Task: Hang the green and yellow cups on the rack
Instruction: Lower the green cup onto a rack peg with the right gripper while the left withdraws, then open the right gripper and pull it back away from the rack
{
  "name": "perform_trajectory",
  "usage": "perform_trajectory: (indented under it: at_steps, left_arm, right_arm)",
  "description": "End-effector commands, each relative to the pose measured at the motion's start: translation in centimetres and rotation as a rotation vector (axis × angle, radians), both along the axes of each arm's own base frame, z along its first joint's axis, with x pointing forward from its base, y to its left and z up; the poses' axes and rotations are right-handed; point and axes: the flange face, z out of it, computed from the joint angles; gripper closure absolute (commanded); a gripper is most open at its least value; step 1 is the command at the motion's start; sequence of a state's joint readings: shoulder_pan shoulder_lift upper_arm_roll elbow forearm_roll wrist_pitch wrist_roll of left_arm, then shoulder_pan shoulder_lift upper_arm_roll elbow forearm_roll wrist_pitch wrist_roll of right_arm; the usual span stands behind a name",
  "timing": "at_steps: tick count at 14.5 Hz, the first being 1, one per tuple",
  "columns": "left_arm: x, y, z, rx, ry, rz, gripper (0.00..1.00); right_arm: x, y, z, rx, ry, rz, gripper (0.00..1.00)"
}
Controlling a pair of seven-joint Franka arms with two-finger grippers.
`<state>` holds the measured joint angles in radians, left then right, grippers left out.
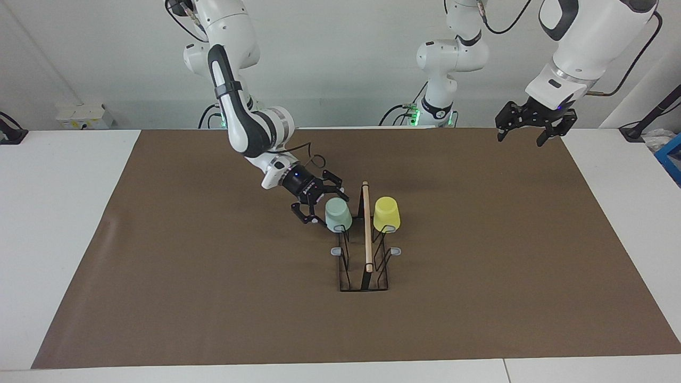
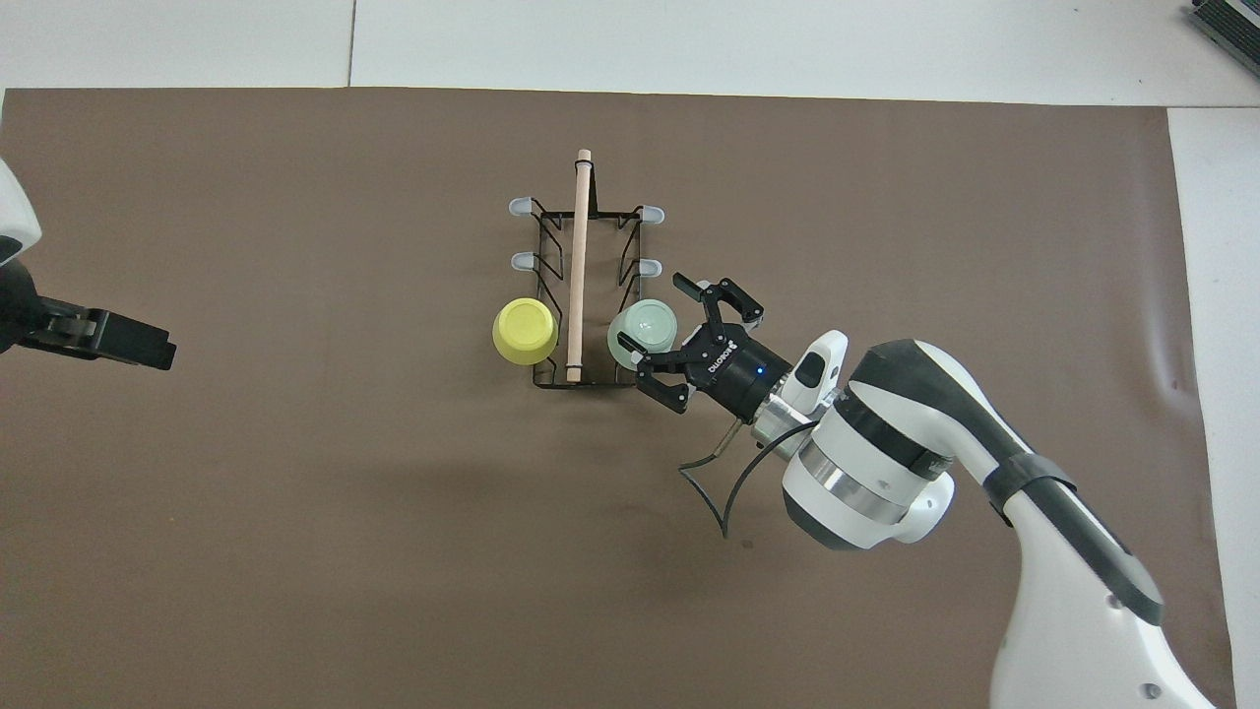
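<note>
now both cups hang upside down on the rack [image 1: 365,266] at frame centre: green cup [image 1: 338,214], yellow cup [image 1: 386,214]. right gripper [image 1: 318,205] spread wide, empty, just beside green. left gripper [image 1: 528,130] waits upper right, open, empty.

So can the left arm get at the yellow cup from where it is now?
Probably yes: the yellow cup hangs upside down on the rack on the left arm's side, nothing lies between, and the left pincer waits raised and open.

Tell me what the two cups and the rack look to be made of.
Green cup and yellow cup: likely plastic, smooth, matte, evenly coloured. Rack: thin black wire, probably coated metal; its top rod looks like pale bare wood; peg tips are grey, maybe rubber or plastic.
</note>
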<state>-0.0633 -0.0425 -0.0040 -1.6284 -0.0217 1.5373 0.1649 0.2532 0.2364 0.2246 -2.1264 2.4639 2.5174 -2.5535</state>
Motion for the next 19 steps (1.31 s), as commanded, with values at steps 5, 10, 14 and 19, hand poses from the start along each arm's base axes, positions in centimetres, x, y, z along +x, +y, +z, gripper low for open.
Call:
perform_trajectory:
  at_steps: [5, 10, 14, 19]
  left_arm:
    - [-0.7, 0.7, 0.3, 0.018, -0.004, -0.001, 0.00]
    - [-0.7, 0.7, 0.3, 0.017, -0.010, -0.003, 0.00]
    - [-0.7, 0.7, 0.3, 0.017, -0.011, -0.003, 0.00]
    - [-0.7, 0.7, 0.3, 0.017, -0.010, -0.003, 0.00]
  right_arm:
    - [0.9, 0.3, 3.7, 0.029, 0.003, -0.045, 0.00]
    - [2.2, -1.1, 7.2, -0.046, -0.029, -0.048, 0.00]
    - [5.3, -4.8, 10.5, -0.230, -0.142, 0.025, 0.00]
    - [7.2, -8.0, 12.4, -0.431, -0.221, 0.123, 0.00]
